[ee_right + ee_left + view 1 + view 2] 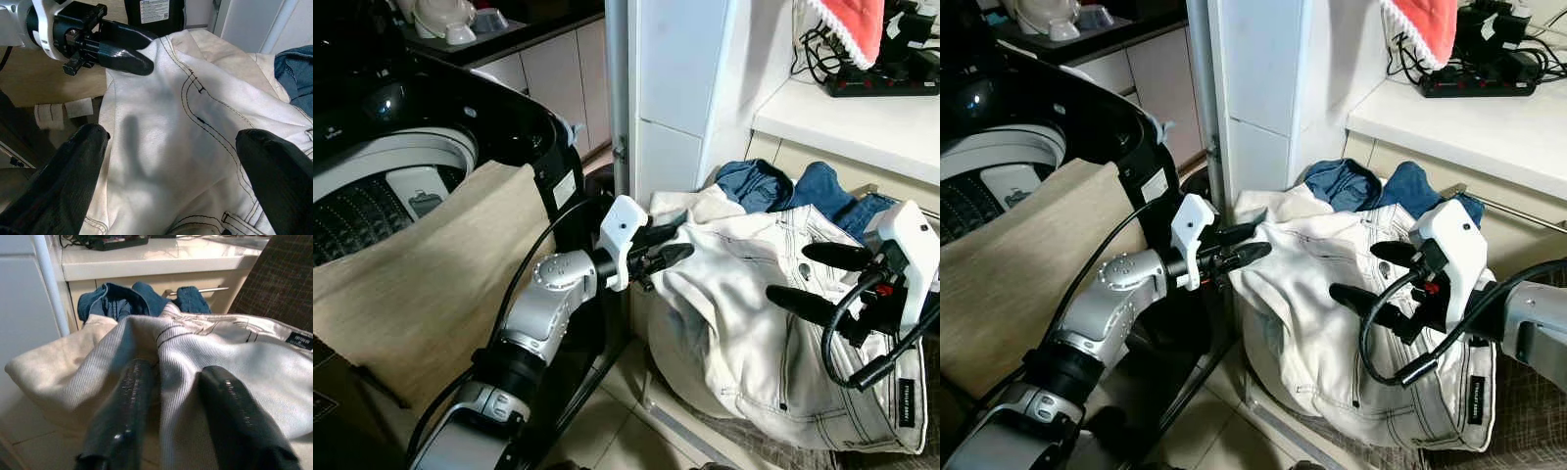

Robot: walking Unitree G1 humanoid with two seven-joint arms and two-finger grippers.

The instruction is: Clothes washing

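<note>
L gripper (674, 243) seemingly pinching white jeans (744, 323)

Home laundry corner: top-load washing machine (401, 186), clothes pile (773, 294), kitchen cabinets (558, 69), power strip (886, 80).

A pair of white jeans (744, 323) with dark contrast stitching lies heaped on top of a laundry pile, crumpled and folded over itself, a small black label at its waistband. One bunched fold of the fabric sits between the fingers of the left end effector (671, 245), at the garment's upper left edge. The right end effector (808, 276) hangs just above the garment's middle, fingers spread wide. Blue denim clothes (793, 188) lie crumpled behind the white jeans, beyond both end effectors.
</note>
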